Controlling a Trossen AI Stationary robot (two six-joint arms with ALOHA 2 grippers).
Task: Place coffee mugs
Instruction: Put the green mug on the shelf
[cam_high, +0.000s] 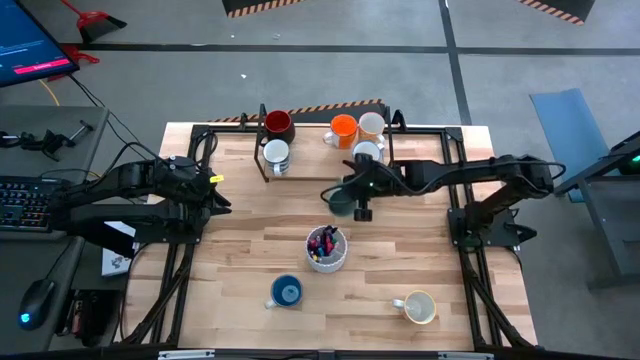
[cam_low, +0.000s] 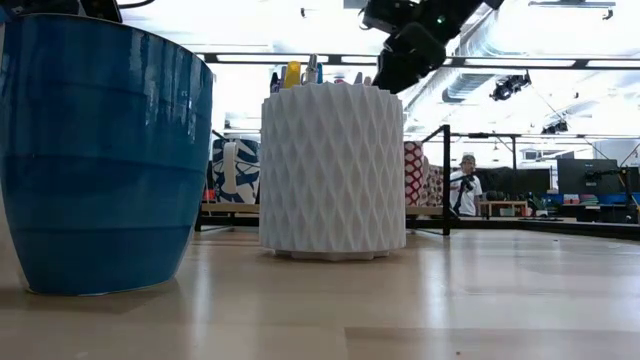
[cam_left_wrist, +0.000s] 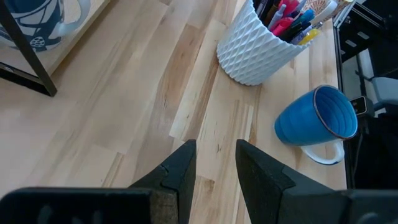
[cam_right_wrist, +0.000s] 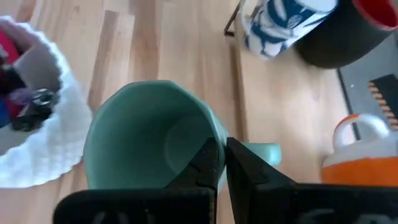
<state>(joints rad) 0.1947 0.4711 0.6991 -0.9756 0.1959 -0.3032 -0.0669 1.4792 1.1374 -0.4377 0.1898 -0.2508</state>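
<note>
Green mug (cam_right_wrist: 146, 134) up off the table, near the pen cup (cam_high: 326, 249), rim pinched tight by right gripper (cam_right_wrist: 221, 163). Could slip and drop, with so thin a pinch. Left gripper (cam_left_wrist: 213, 163) waiting, jaws apart, holding nothing.

A grey concrete floor (cam_high: 330, 70) with dark lines and hazard-striped tape (cam_high: 262, 7) fills the top of the high view; at upper left a monitor (cam_high: 32, 48), at left a keyboard (cam_high: 18, 203). Low view: ceiling strip lights (cam_low: 525, 62), a distant person (cam_low: 464, 187)
</note>
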